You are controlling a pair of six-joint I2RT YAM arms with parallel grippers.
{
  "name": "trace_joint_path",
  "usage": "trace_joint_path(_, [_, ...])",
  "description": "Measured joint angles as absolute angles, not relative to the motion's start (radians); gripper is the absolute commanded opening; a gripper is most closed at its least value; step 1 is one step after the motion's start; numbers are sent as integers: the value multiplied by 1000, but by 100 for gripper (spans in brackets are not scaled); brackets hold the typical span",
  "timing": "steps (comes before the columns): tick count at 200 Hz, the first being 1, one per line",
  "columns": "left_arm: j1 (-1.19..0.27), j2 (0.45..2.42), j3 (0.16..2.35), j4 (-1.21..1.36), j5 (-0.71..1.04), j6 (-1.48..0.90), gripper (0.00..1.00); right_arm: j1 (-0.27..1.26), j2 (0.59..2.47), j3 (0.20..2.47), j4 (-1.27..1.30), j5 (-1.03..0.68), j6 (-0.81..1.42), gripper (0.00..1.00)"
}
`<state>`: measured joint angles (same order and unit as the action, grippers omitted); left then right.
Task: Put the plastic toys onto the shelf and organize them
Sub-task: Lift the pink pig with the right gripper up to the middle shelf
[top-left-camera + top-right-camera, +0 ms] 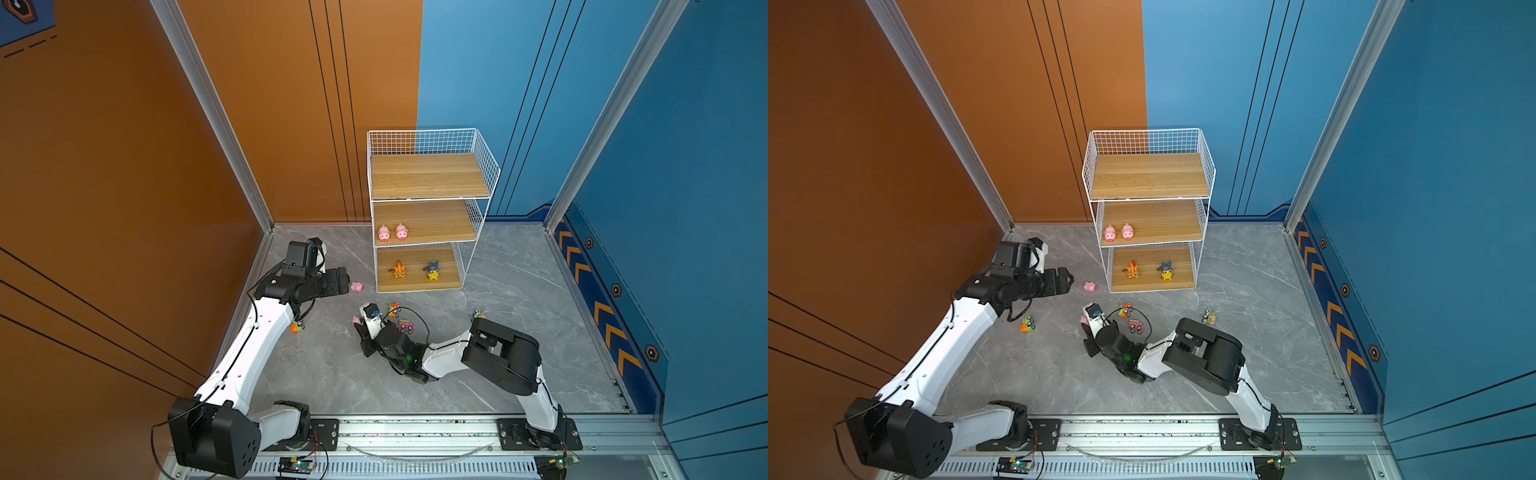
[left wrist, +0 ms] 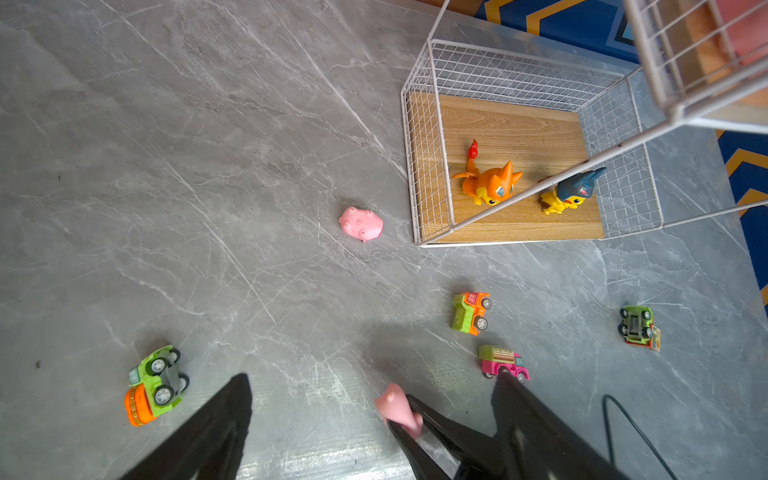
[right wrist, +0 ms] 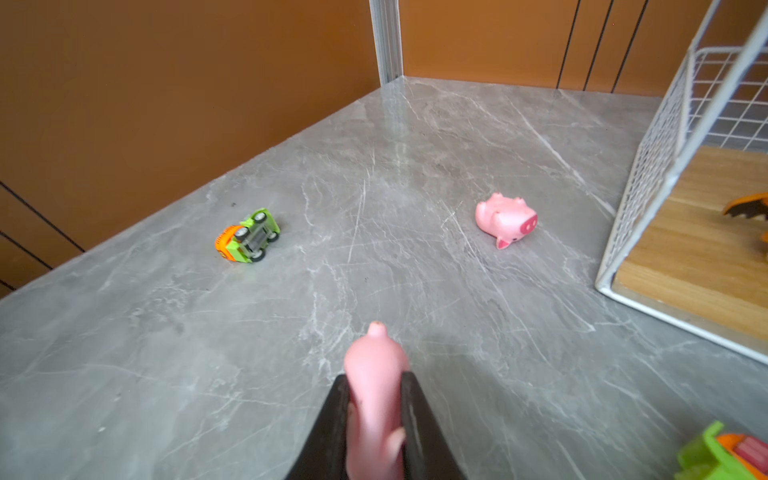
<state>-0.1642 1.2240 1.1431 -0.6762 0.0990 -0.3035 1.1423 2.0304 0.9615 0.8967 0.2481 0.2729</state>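
The shelf (image 1: 428, 176), a tall three-tier rack of white wire grid with light wooden boards, stood at the back of the grey marbled tabletop (image 1: 519, 291). Two small rounded pink plastic pigs (image 1: 383, 233) sat side by side at the left front edge of the shelf's middle board, snouts facing outward. On the shelf's bottom board stood the orange flame-tailed cat figure (image 1: 399, 270) and, to its right, the blue-and-yellow figure (image 1: 433, 271). A third pink pig (image 1: 356, 286) lay on its side on the tabletop just left of the shelf's foot. The left hand (image 1: 344, 279) hovered near that pig, further left of the shelf, its black fingers (image 2: 232, 411) spread wide and holding nothing. In front of the shelf, the right hand (image 3: 376, 380) was closed on a fourth pink pig (image 3: 374, 357), pinched between both fingers low over the tabletop. Four plastic toy cars with black wheels lay on the tabletop. An orange-and-green truck (image 1: 395, 309) was just in front of the shelf, tipped on its side, and a pink car (image 1: 407, 327) sat a little further out. A green car (image 1: 478, 313) lay wheels up to the shelf's front right. A green car with an orange drum (image 1: 296, 327) lay well off to the shelf's front left, tipped over with its wheels showing.
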Motion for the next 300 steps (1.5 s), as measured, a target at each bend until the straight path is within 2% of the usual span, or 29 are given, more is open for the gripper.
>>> trace_joint_path(66, [-165,1224,1136,-674,99,-303,92,1109,1717,885,728,195,225,22])
trace_joint_path(122, [-165,1215,1131,-673,100,-303,92,1005,1513,916,476,292,149,22])
trace_joint_path(193, [-171,1212,1131,-673,99,-303,92,871,1493,1060,323,373,101,22])
trace_joint_path(300, [-171,1212,1131,-673,99,-303,92,785,1546,1122,334,413,52,22])
